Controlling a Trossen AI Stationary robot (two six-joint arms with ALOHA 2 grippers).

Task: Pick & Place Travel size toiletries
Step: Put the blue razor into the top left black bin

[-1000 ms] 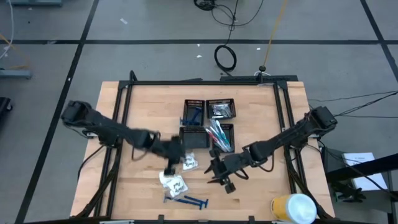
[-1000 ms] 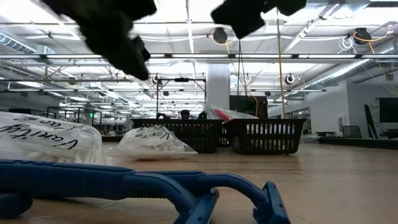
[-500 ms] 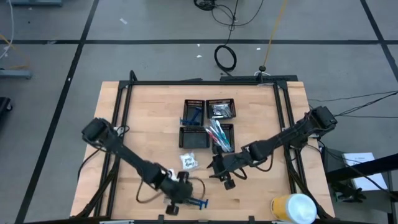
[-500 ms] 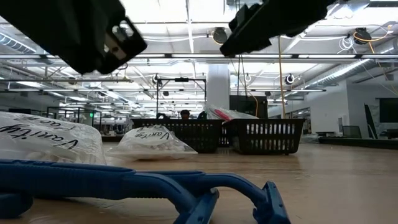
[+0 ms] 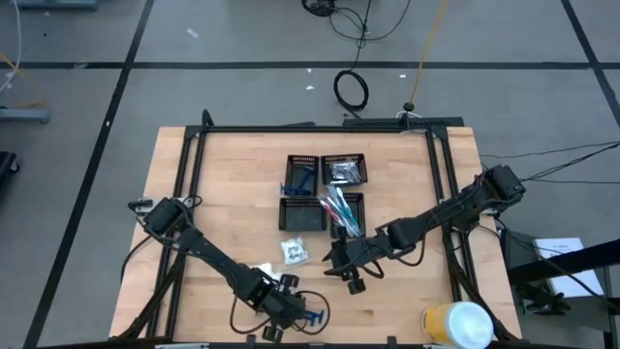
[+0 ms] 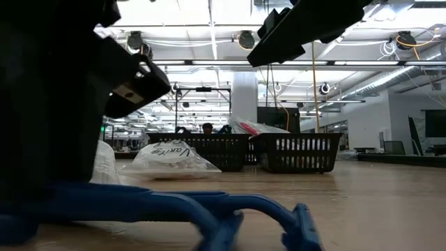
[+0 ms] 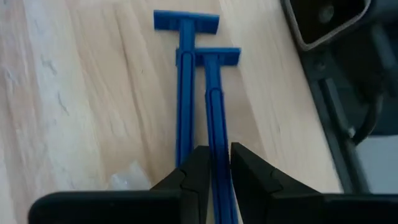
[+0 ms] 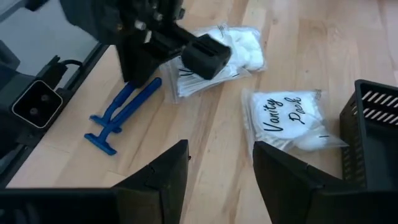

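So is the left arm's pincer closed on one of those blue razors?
No, it is still part open over a razor. The left pincer fingers are around one blue razor's handle, not yet pinching it; the second razor lies alongside, free.

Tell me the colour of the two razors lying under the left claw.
Blue, both razors; the left wrist view shows it best.

Light wooden table [image 5: 223, 184]: four black mesh trays [image 5: 325, 192], two white crinkly packets [image 8: 289, 118], two blue plastic razors [image 7: 198, 106], yellow-and-white cylinder [image 5: 455, 323].
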